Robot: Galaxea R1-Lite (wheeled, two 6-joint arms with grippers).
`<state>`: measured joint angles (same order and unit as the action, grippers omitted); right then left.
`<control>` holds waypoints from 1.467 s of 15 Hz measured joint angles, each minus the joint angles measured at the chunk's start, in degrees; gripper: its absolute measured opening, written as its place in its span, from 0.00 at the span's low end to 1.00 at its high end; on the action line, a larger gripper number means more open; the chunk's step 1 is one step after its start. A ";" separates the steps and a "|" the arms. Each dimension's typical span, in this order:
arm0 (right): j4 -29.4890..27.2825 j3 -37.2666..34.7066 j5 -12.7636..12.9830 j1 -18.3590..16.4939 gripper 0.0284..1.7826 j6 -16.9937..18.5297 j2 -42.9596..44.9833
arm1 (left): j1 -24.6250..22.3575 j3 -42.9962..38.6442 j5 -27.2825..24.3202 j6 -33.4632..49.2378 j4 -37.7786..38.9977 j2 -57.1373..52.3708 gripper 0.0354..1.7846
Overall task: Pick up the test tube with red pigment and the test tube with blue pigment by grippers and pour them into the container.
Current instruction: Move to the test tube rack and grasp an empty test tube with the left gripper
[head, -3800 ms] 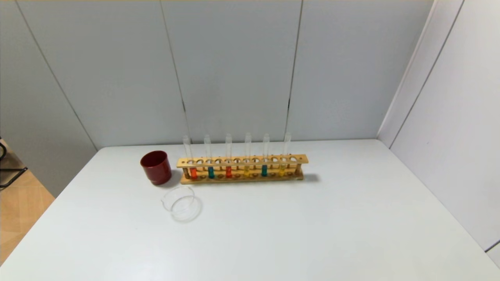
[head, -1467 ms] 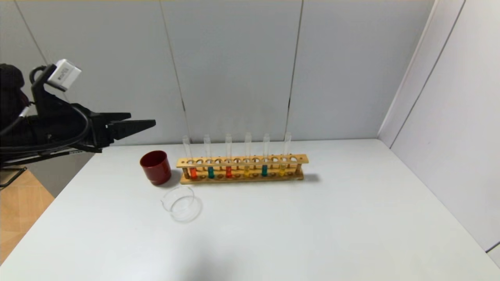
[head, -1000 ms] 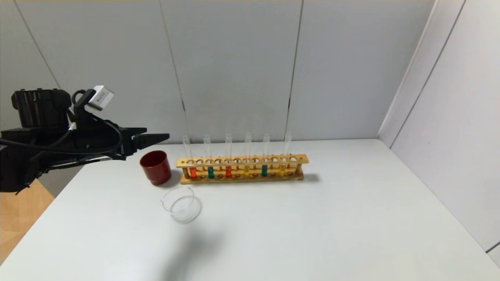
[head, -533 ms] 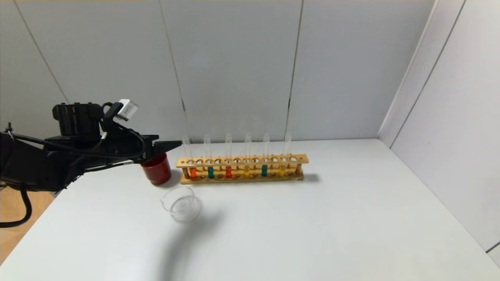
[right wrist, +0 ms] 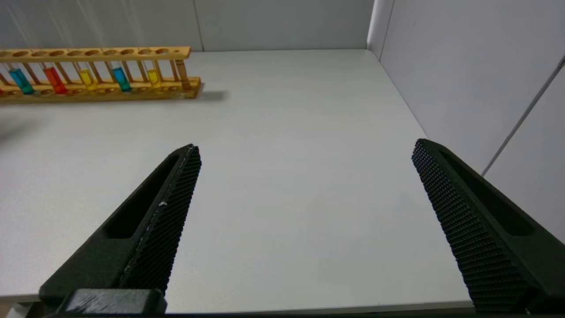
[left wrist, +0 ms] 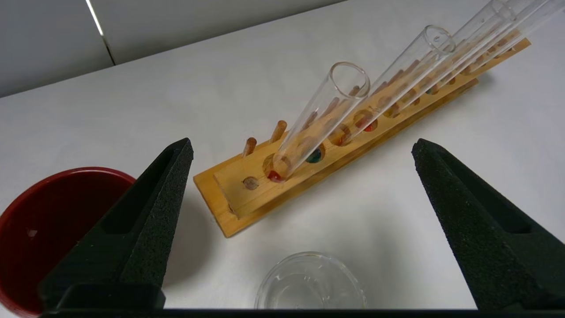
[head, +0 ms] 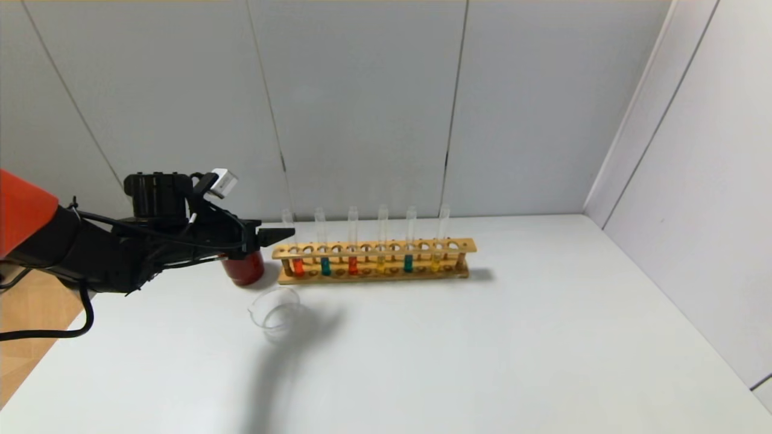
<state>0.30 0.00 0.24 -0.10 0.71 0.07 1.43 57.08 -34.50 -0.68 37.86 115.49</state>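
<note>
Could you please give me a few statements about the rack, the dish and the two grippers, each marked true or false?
1. The left gripper is open, near the rack's end by the dark red cup. True.
2. The leftmost test tube with red pigment has been lifted out of the wooden rack. False: it stands in the rack.
3. The container lies on the table in front of the rack and shows no coloured liquid. True.
4. The right gripper is shut on a test tube with blue pigment. False: it is open, over bare table, holding nothing.
5. Six tubes stand in the rack. True.
</note>
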 joint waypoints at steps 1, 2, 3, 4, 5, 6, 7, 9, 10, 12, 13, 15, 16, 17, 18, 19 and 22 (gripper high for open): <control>0.02 0.00 0.02 0.00 0.98 -0.02 0.00 | 0.24 0.45 0.11 -0.02 -0.02 0.57 0.98; 0.02 0.00 0.05 0.00 0.98 -0.02 0.00 | 0.39 1.11 0.41 0.00 0.00 1.24 0.98; 0.00 0.00 0.02 0.00 0.98 -0.02 0.00 | 0.50 1.77 0.93 0.00 0.00 1.97 0.98; 0.00 0.00 0.02 0.00 0.98 -0.02 0.00 | 0.72 2.45 1.40 0.00 0.04 2.80 0.98; 0.02 0.00 0.02 0.00 0.98 -0.02 0.00 | 0.94 3.08 1.82 0.00 0.06 3.67 0.98; 0.02 0.00 0.02 0.00 0.98 0.00 0.00 | 1.16 3.73 2.39 -0.02 0.28 4.60 0.98; 0.00 0.00 0.02 0.00 0.98 0.00 0.00 | 1.38 4.44 2.91 -0.02 0.80 5.51 0.98; 0.02 0.00 0.00 0.00 0.98 -0.02 0.00 | 2.01 5.60 3.46 0.00 1.08 6.97 0.96; 0.02 0.00 0.02 0.00 0.98 -0.02 0.00 | 2.58 6.12 3.74 0.00 1.11 7.61 0.93; 0.00 0.00 0.02 0.00 0.98 -0.02 0.00 | 3.32 6.64 4.49 0.00 1.11 8.42 0.83; 0.00 0.00 0.02 0.00 0.98 -0.02 0.00 | 3.47 6.73 4.57 -0.02 1.08 8.62 0.76; 0.00 0.00 0.02 0.00 0.98 -0.02 0.00 | 3.97 6.81 4.71 0.05 1.11 8.84 0.56; 0.00 0.00 0.02 0.00 0.98 0.00 0.00 | 4.19 6.75 4.82 0.05 1.11 8.85 0.45; 0.00 0.00 0.02 0.00 0.98 -0.02 0.00 | 4.27 6.62 5.10 0.06 1.08 8.84 0.35; 0.02 0.00 0.02 0.00 0.98 -0.02 0.00 | 4.27 6.56 5.86 0.06 1.08 8.81 0.26; 0.02 0.00 0.02 0.00 0.98 0.00 0.00 | 4.35 6.53 6.67 -0.02 1.18 8.74 0.20; 0.02 0.00 0.00 0.00 0.98 0.00 0.00 | 4.90 6.67 7.46 0.02 1.13 8.00 0.16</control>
<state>0.33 0.00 0.24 -0.10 0.71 0.07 6.33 63.74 -27.04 -0.66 39.00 123.49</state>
